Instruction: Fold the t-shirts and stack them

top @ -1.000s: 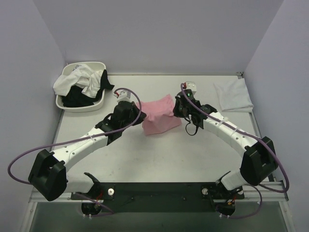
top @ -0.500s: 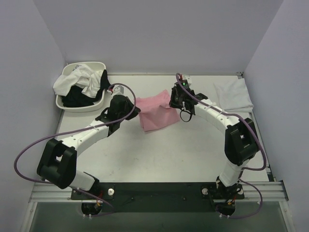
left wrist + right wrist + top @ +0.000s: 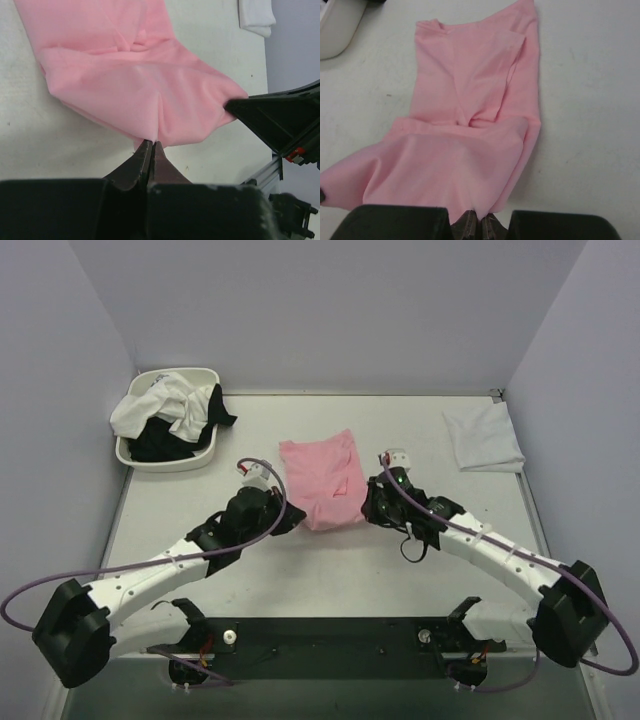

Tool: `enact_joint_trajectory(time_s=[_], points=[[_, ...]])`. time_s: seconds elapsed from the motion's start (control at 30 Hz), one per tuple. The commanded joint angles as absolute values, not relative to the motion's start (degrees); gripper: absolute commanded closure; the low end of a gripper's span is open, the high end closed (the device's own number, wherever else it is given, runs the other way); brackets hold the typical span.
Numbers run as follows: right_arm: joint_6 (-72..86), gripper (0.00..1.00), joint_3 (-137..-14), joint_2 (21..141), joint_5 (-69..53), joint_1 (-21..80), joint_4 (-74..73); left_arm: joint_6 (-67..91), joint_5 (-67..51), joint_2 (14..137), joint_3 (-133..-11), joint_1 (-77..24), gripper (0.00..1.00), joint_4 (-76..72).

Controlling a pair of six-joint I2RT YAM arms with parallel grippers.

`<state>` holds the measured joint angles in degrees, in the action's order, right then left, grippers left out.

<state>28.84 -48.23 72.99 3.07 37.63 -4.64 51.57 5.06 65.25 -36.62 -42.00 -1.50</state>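
The pink t-shirt (image 3: 320,480) lay on the table (image 3: 330,580), held between our two sets of fingers and running away from them toward the far wall. Its near edge was drawn taut from side to side and looked slightly raised off the surface. A sleeve lay folded in on the flat part beyond the fingertips.

Our left gripper (image 3: 151,145) was clenched on the near left corner of that edge. In its wrist view the two fingers met on a pinch of pink cloth, and the fabric fanned out just ahead of them. Our right gripper (image 3: 475,217) was clamped the same way on the near right corner, where the cloth gathered into a fold at its tips and spread forward and to their left. The two grippers faced each other across the shirt's width.

Farther out, a folded white t-shirt (image 3: 483,438) lay flat well beyond and to the right of the right fingers, apart from the pink one. Well beyond and to the left of the left fingers, a white basin (image 3: 140,458) held a heap of white and black shirts (image 3: 170,412), with black cloth hanging over the rim.
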Motion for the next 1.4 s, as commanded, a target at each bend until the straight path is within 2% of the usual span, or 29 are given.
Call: enact_joint_trajectory(time_s=[0.0, 0.17, 0.37, 0.53, 0.63, 0.77, 1.03, 1.17, 1.37], points=[[31.5, 1.0, -41.2, 61.5, 10.0, 43.6, -10.4, 55.1, 10.3, 55.3, -30.9, -47.0, 1.0, 3.3], [36.4, 1.0, -36.4, 49.9, 16.9, 52.2, -18.3, 59.8, 17.7, 46.0, -28.2, -59.6, 1.0, 9.9], [44.7, 1.0, -33.5, 44.1, 28.2, 66.2, -23.6, 68.4, 31.9, 41.0, -25.4, -74.9, 1.0, 16.4], [40.5, 1.0, -39.2, 44.4, 34.8, 70.0, -24.1, 62.9, 35.2, 40.7, -31.4, -75.0, 1.0, 20.2], [35.3, 1.0, -45.1, 48.2, 38.1, 69.4, -23.6, 57.1, 37.7, 43.1, -38.2, -72.6, 1.0, 21.9], [29.1, 1.0, -51.8, 52.6, 36.6, 66.1, -20.5, 50.3, 32.0, 46.0, -43.5, -65.5, 1.0, 16.9], [23.7, 1.0, -55.0, 63.6, 24.4, 51.8, -9.1, 44.2, 15.9, 55.8, -46.1, -46.0, 1.0, 6.0], [24.3, 1.0, -56.7, 71.1, 18.5, 44.4, -4.8, 45.0, 10.3, 63.5, -44.7, -40.8, 1.0, 0.8], [24.4, 1.0, -58.9, 79.6, 13.7, 39.0, -1.2, 46.1, 5.0, 74.6, -45.5, -36.7, 1.0, -7.8]])
